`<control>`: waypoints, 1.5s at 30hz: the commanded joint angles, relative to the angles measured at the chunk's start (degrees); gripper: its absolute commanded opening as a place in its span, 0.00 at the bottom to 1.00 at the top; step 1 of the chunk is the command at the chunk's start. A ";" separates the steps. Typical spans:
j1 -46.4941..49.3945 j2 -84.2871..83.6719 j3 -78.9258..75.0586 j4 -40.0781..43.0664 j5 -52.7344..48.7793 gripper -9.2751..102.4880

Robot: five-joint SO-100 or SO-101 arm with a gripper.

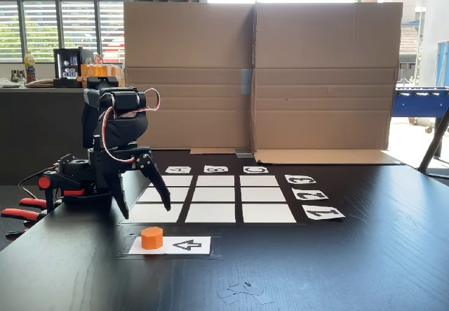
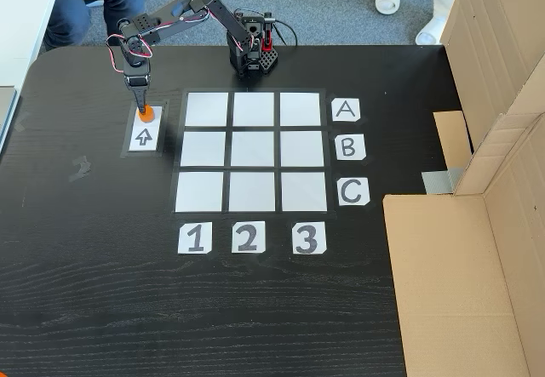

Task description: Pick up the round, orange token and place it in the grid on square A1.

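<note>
Hovering spread wide and empty above the small bright orange plastic token (image 1: 151,237), the black two-finger gripper (image 1: 146,209) should descend straight, straddle it on the white arrow card (image 1: 188,245), then close before heading for the white paper grid (image 2: 251,153).

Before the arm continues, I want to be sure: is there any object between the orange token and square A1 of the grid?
Nothing visible stands in the way. The token sits on the arrow card, with the gripper directly over it. Square A1 is the nearest corner cell; between them is bare black table.
</note>
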 commanded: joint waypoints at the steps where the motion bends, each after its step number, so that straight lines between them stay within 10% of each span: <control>1: -0.62 -0.62 -2.55 0.18 0.44 0.36; 45: -1.76 -10.90 -8.35 -0.44 0.00 0.34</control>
